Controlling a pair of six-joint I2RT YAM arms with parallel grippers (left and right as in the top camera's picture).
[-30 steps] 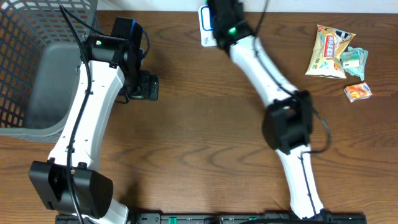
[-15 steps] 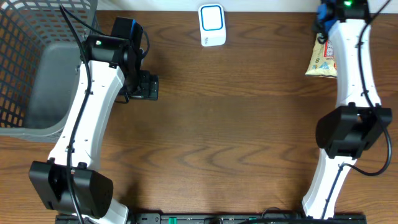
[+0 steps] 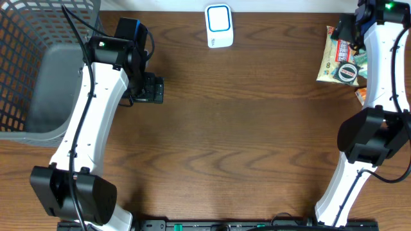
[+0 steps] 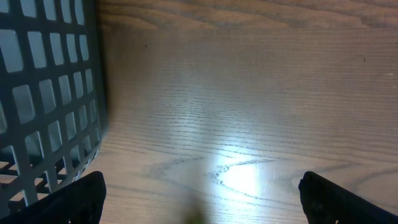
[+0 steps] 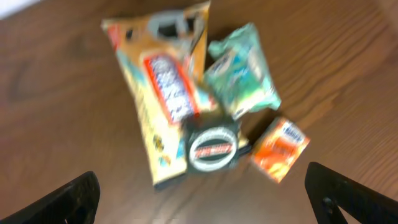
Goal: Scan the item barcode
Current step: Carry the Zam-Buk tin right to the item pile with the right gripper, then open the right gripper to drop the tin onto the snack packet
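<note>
While the right gripper point(image 5: 211, 202) hangs above the far right corner of the table point(image 3: 225, 128), its jaws stand wide apart with nothing between them. Below it lies a small pile of goods. The small box point(image 5: 213, 149), square and dark with a round red and white label, rests flat on the near end of the yellow snack bag point(image 5: 155, 93), free of any grip. A teal packet point(image 5: 242, 78) lies against the bag's right side, just beyond the dark box. An orange box point(image 5: 281, 149) sits just beside the dark box on the right. The wrist picture is blurred, so no barcode can be made out. The scanner point(image 3: 219, 25), white with a blue face, stands at the far edge of the table near the middle, well apart from the pile. The left gripper point(image 4: 205, 199) hovers over bare wood close to the grey basket point(image 3: 19, 38) on the left, its jaws likewise wide open and empty
</note>
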